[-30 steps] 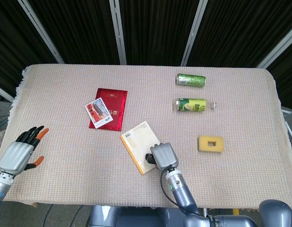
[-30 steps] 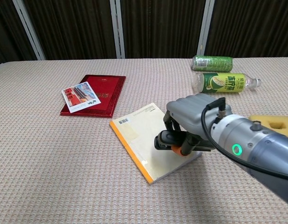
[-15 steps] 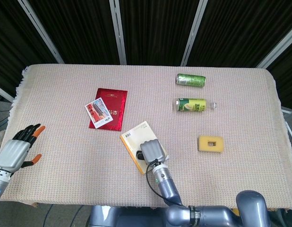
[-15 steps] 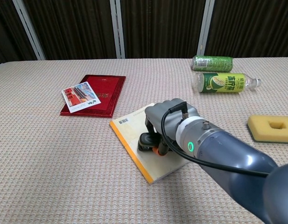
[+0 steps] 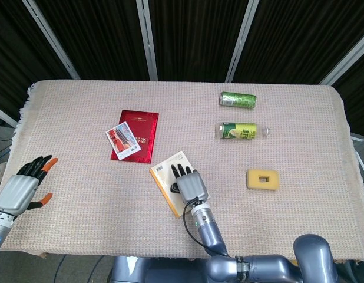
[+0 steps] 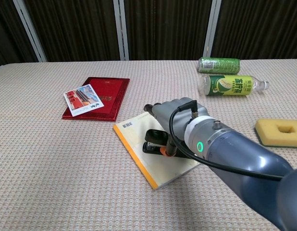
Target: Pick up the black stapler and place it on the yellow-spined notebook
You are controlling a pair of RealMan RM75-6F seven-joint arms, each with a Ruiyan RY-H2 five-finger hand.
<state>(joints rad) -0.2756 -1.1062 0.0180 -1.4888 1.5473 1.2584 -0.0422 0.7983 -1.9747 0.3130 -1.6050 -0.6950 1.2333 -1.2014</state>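
The black stapler (image 6: pixel 154 144) lies flat on the cream cover of the yellow-spined notebook (image 6: pixel 133 131), near the middle of the table's front. My right hand (image 6: pixel 179 117) hovers right over it with its fingers stretched out and apart; an orange-tipped thumb sits by the stapler's near end. In the head view the right hand (image 5: pixel 188 183) covers most of the stapler (image 5: pixel 174 189) and part of the notebook (image 5: pixel 169 167). My left hand (image 5: pixel 20 188) hangs open at the table's front left edge, holding nothing.
A red booklet (image 5: pixel 141 131) with a picture card (image 5: pixel 122 140) lies back left of the notebook. A green can (image 5: pixel 238 99) and a green-labelled bottle (image 5: pixel 238 131) lie at the back right. A yellow sponge (image 5: pixel 263 179) sits right of the notebook.
My right hand moved left over the notebook with the stapler, then uncurled its fingers; the stapler now lies on the cover. My left hand barely moved.
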